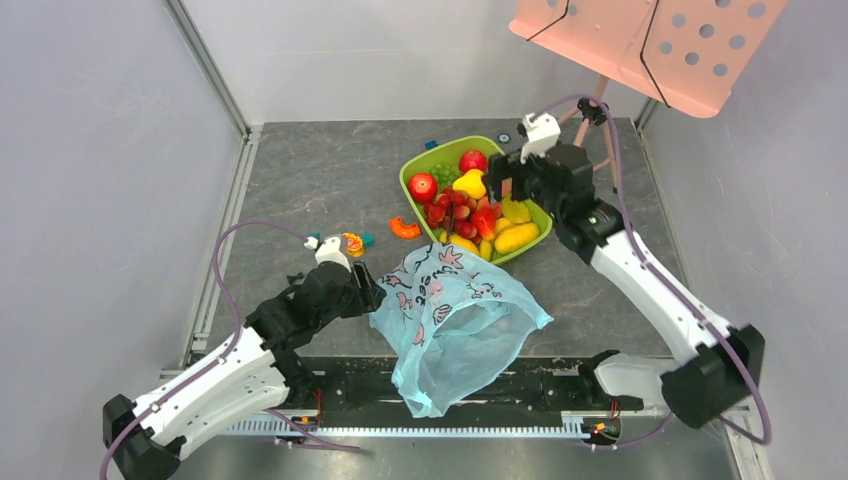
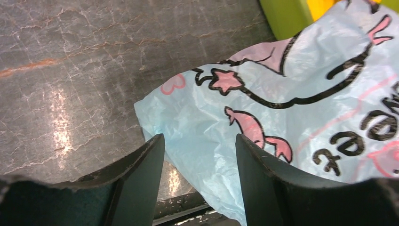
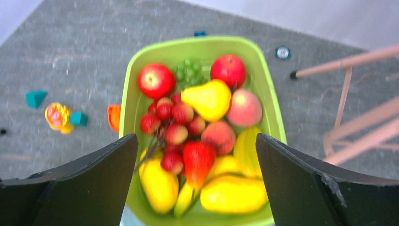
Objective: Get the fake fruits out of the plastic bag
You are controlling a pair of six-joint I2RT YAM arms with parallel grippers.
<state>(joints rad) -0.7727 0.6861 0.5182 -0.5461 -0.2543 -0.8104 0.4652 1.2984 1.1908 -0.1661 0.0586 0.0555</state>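
While fake fruits (image 3: 209, 99) fill the tray (image 3: 125, 96), we see the right gripper (image 3: 195, 139) open above them, the left gripper (image 2: 198, 141) open at the plastic bag (image 2: 306, 117).

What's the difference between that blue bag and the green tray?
The plastic bag is thin, crinkled, see-through light blue with pink and dark cartoon prints; the green tray looks stiff and is plain lime. The bag lies limp and slumped toward the front of the table; the tray sits farther back, heaped with fake fruits. Both rest on the dark table, and the bag's far edge reaches the tray's near corner.
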